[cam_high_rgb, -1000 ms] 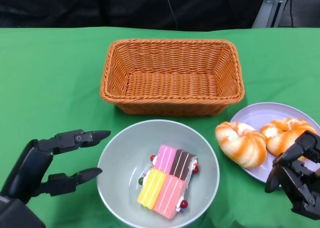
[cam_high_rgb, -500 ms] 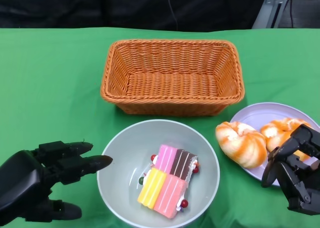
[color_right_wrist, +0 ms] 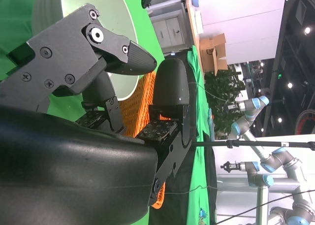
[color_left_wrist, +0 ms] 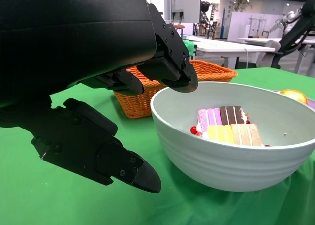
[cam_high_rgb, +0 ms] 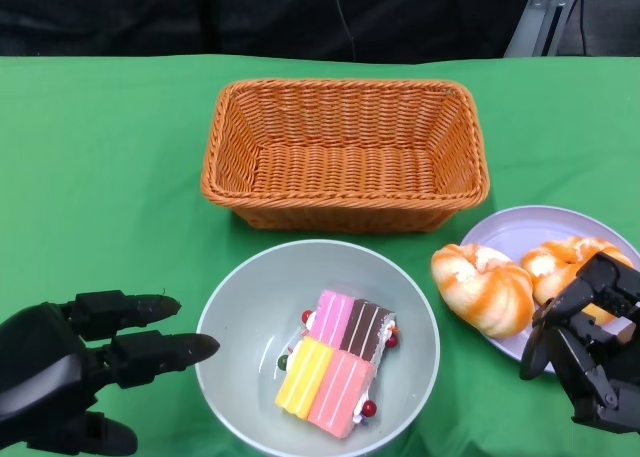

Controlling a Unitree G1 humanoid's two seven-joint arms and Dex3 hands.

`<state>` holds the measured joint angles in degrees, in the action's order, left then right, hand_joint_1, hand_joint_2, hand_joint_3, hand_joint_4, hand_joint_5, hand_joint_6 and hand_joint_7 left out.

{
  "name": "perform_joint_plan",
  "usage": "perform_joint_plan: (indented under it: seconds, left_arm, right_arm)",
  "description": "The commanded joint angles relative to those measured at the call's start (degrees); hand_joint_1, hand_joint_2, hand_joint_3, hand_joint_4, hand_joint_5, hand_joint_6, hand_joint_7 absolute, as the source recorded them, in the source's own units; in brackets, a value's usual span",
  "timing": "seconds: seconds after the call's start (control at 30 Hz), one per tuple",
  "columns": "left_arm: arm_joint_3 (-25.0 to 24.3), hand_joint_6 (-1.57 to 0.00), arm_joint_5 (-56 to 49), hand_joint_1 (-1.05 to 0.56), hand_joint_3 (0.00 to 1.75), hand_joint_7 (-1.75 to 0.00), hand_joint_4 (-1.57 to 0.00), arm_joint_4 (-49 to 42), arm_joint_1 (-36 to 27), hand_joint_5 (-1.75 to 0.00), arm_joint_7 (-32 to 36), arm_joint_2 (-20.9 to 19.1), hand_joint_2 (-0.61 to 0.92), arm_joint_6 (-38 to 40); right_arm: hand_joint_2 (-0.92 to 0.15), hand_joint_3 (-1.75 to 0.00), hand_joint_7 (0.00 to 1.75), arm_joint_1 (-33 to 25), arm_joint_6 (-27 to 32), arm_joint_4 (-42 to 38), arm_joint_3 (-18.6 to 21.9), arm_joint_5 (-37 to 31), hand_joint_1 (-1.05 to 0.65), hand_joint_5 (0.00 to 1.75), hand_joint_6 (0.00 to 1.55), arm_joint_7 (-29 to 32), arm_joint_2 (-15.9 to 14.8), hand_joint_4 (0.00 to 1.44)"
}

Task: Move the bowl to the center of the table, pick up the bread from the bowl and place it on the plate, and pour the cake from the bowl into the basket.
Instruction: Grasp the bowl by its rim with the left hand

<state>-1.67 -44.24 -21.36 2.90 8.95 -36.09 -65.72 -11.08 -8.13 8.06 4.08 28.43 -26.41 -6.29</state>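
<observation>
From my remote seat I saw the grey bowl [cam_high_rgb: 317, 345] sitting on the green counter [cam_high_rgb: 100, 177] near the front, just ahead of the wicker basket [cam_high_rgb: 344, 153], which stood behind it and apart from it. The cake [cam_high_rgb: 336, 361], a pair of striped pink, yellow and brown slices with small red beads, lay inside the bowl toward its right half. In the left wrist view the same bowl [color_left_wrist: 231, 141] showed the cake [color_left_wrist: 227, 124] resting on its floor.

The left hand [cam_high_rgb: 75, 362] hung just beside the bowl's left rim, its fingers [cam_high_rgb: 160, 350] spread wide and pointing at the rim, holding nothing. From the head view I could not tell whether a fingertip touched the rim; in the left wrist view the upper fingers [color_left_wrist: 170, 70] reached over the rim's edge while the lower one lay outside the wall, close to it.

Two pieces of orange-swirled bread were at the right: one [cam_high_rgb: 483, 288] lay partly on the edge of the lilac plate [cam_high_rgb: 520, 239], the other [cam_high_rgb: 565, 264] on the plate. The right hand [cam_high_rgb: 590, 352] hovered at the plate's front edge, fingers [cam_high_rgb: 570, 307] loosely curved and apart, gripping nothing.
</observation>
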Motion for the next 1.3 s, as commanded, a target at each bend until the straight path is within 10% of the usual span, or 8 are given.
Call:
perform_joint_plan:
  seconds: [0.03, 0.6, 1.3]
  left_arm:
    - [0.6, -0.52, -0.3, -0.47, 0.0, -0.01, -0.44, 0.9, 0.6, -0.01, 1.3, -2.1, 0.67, 0.0]
    - [11.5, -0.75, -21.1, -0.33, 0.02, -0.03, -0.72, -3.7, 6.2, -0.06, 32.6, -1.5, 0.69, 2.2]
    - [29.4, -0.81, -25.5, -0.37, 0.0, -0.01, -0.79, -10.7, 14.7, -0.04, 47.4, -3.5, 0.78, 9.8]
  right_arm:
    - [-0.53, -1.0, 1.34, 0.2, 0.2, -0.6, 1.0, 0.0, -0.18, 1.59, 0.61, 0.0, 0.2, 0.7]
    - [-0.52, -1.02, 1.33, -0.5, 0.6, 0.8, 0.5, -1.1, -0.17, 1.59, 0.62, 1.3, 1.4, 0.72]
    - [-0.54, -0.99, 1.34, -0.9, 0.7, 1.0, 0.1, -2.2, -0.19, 1.61, 0.61, 1.9, 2.7, 0.7]
